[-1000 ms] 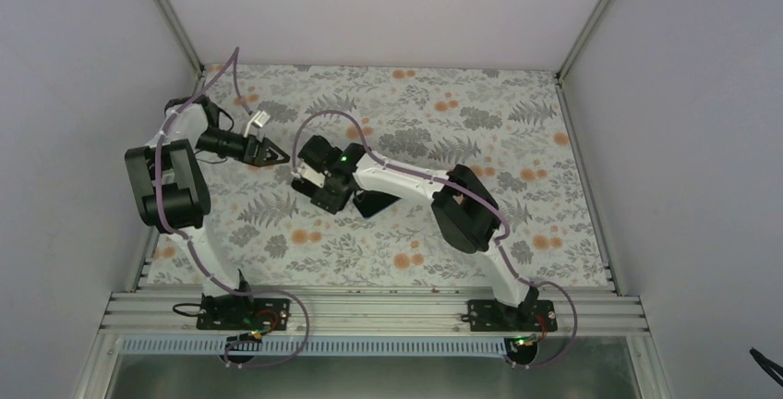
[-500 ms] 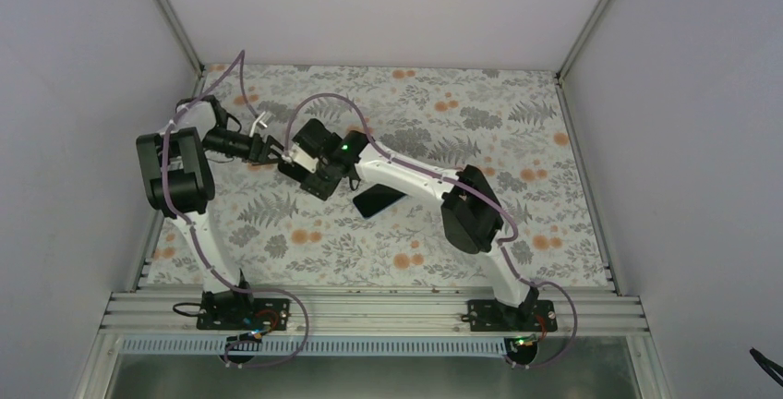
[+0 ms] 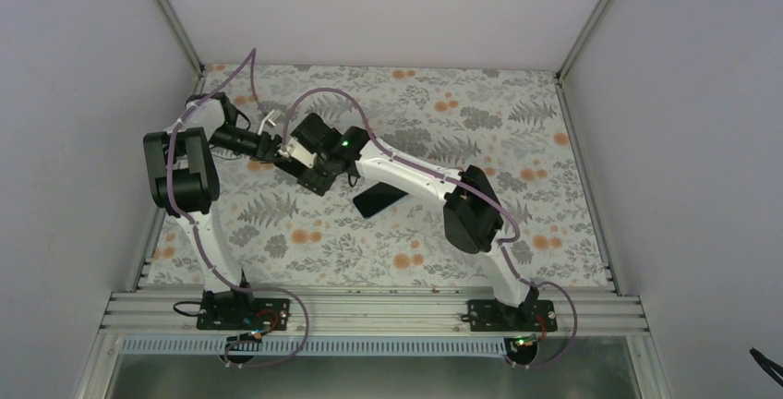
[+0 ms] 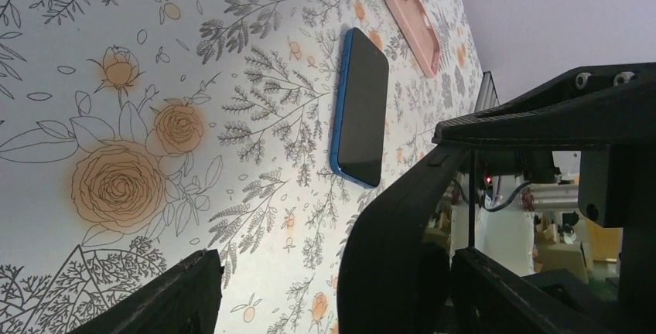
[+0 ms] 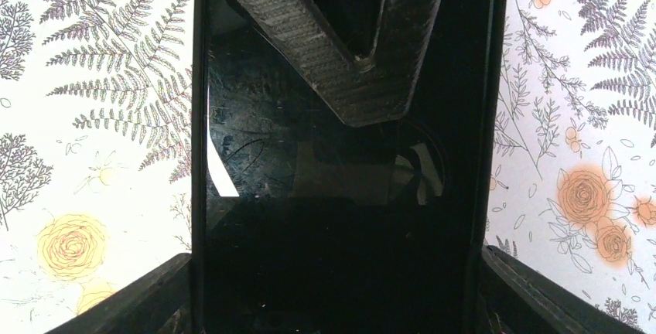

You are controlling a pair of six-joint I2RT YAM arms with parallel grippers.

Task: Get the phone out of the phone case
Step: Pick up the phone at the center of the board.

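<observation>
Moved, top view: right gripper [image 3: 297, 161] has gone up-left, off the phone [image 3: 380, 200], to meet the left gripper [image 3: 271, 147]; phone lies flat mid-table [image 3: 554, 140], bare cloth around it
Left wrist: phone blue-edged, screen up; pink case [image 4: 414, 17] apart, beyond it; left claw's width cannot be told
Right wrist: right claw clamps a black case [image 5: 325, 218] by its long edges; left finger [image 5: 340, 48] pokes over it
</observation>
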